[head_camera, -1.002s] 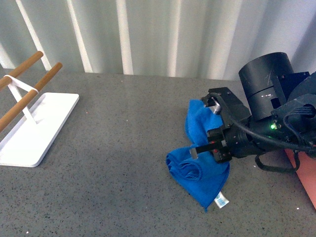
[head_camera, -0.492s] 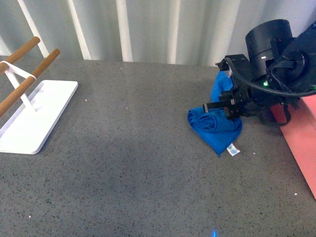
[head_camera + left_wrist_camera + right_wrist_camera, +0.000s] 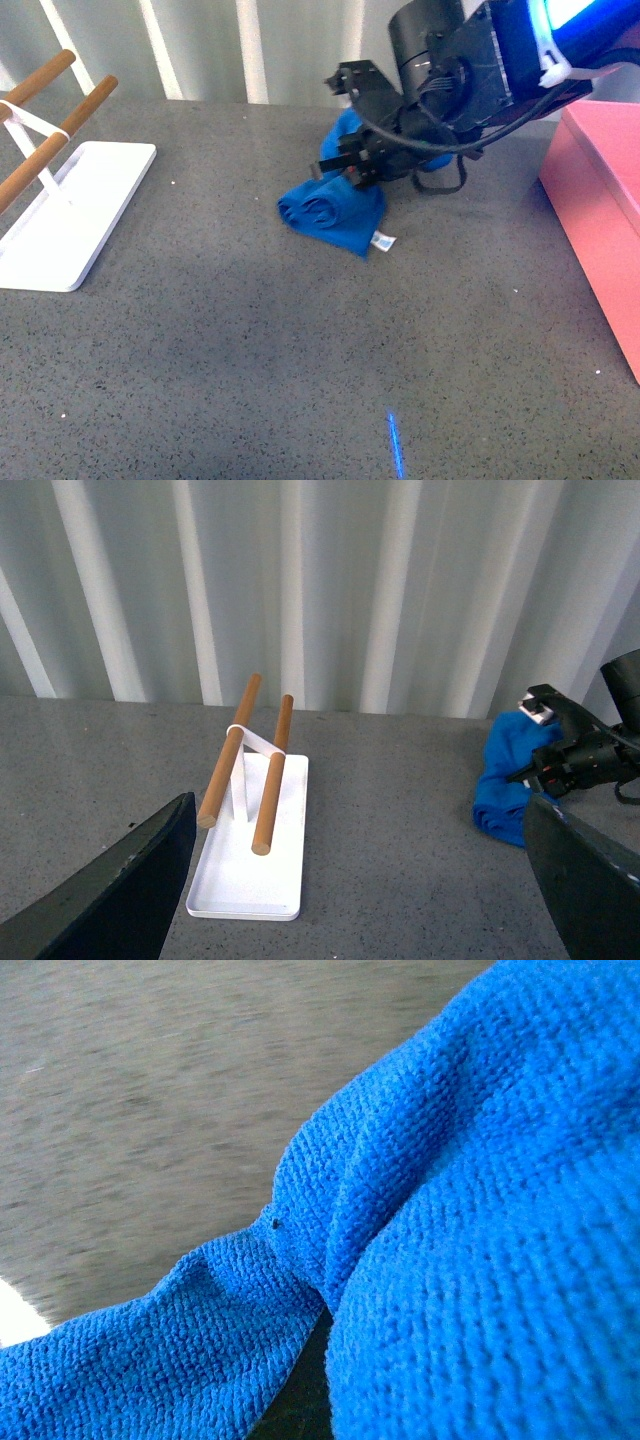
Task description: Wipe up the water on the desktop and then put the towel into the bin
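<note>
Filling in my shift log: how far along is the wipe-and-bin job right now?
Done: no water shows on the desktop, though a thin wet film would be hard to see. In hand: the right gripper clamps the bunched towel, its lower end on the desktop. Left: carrying the towel to the bin at the right and dropping it in.
</note>
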Controlling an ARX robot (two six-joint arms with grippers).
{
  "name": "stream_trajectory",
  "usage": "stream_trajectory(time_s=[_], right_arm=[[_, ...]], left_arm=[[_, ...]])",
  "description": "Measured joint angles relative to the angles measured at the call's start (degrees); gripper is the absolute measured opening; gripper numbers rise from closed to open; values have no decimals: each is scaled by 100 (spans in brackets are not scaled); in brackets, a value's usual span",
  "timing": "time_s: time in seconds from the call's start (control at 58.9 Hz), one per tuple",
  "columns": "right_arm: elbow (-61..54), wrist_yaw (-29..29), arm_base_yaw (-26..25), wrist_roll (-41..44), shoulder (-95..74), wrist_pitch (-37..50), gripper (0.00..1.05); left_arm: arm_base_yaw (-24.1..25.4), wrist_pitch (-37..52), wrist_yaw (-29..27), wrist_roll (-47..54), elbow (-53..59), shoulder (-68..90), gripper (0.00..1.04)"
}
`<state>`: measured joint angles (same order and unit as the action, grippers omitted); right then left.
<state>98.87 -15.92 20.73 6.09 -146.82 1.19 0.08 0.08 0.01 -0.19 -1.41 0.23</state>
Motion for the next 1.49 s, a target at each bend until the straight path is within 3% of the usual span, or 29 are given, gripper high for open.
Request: stream_trajectory(time_s=[0.187, 0.323, 0.611, 0.883, 1.494], right_arm=[[-922, -809, 415, 431, 527, -70, 5], [-1891, -988, 452, 1049, 1176, -367, 5], [-3591, -667, -330, 3147, 2503, -1355, 5], [-3679, -470, -1108, 3917, 2824, -1648, 5], [-2706, 944, -1694, 4103, 3117, -658, 5]], left_arm=[[0, -2, 0, 0, 0, 0, 98], [0, -2, 0, -2, 0, 0, 98], [0, -2, 0, -2, 0, 0, 98], [0, -2, 0, -2, 0, 0, 98], [0, -4, 0, -2, 0, 0, 98]])
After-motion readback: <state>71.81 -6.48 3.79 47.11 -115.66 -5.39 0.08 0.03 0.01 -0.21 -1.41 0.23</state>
